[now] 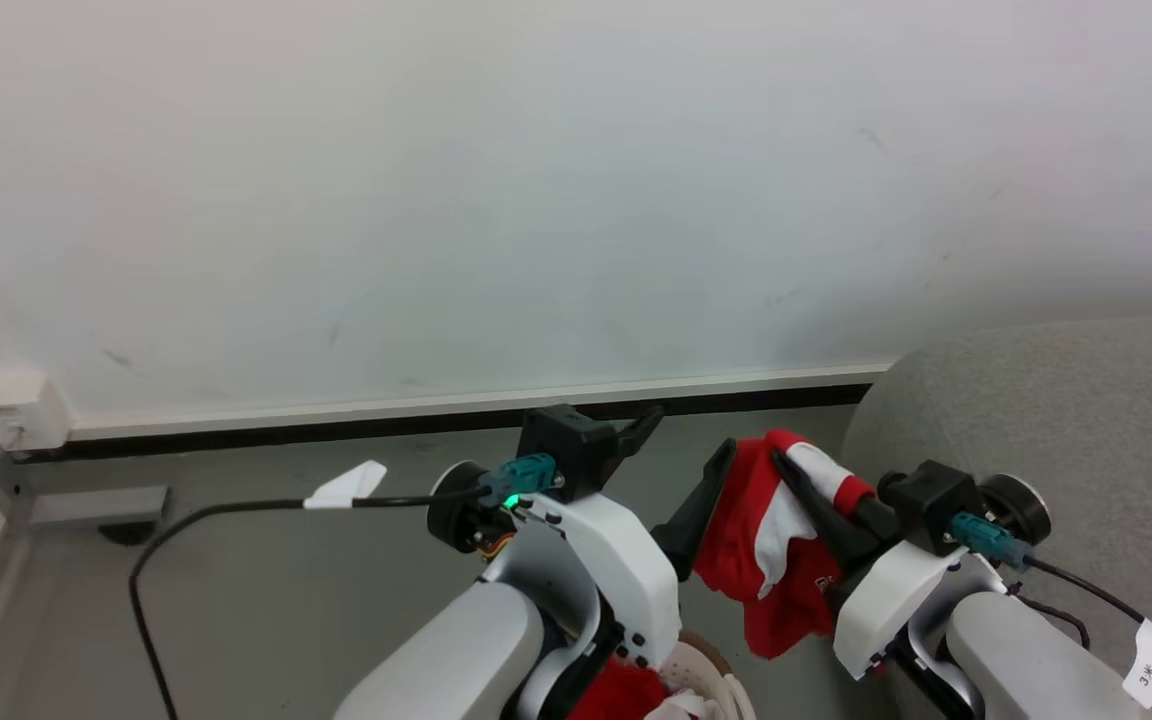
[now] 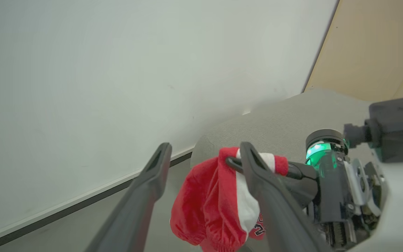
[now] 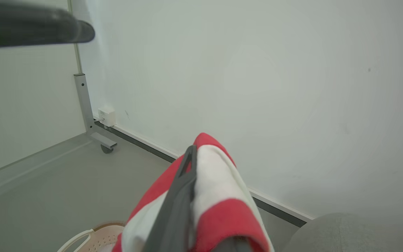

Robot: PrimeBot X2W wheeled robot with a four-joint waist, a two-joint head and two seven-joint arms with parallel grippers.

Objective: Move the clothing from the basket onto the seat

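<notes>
Beside the rounded end of the seat (image 1: 1036,400), off its cushion and over the grey floor (image 1: 286,600): one item of the clothing (image 1: 736,540), bright red with a white panel and a red-and-white striped band, hanging bunched in the air, not lying on the seat. Holder: right gripper (image 1: 786,462), nearer the seat than the other arm, its two dark fingers pressed together on the striped band, the rest of the fabric drooping below them. Left gripper (image 1: 688,438), on the garment's far side from the seat: fingers spread wide with nothing between them; one finger runs close along the red edge, and whether it touches the cloth cannot be told. The basket (image 1: 726,685): on the floor near the seat's end, below the hanging garment, part of the perforated white wall and tan rim in view at the bottom of the head view, with further red and white fabric (image 1: 626,695) inside it. Behind the seat and the arms: pale wall (image 1: 536,200) with a dark skirting strip (image 1: 336,428)
</notes>
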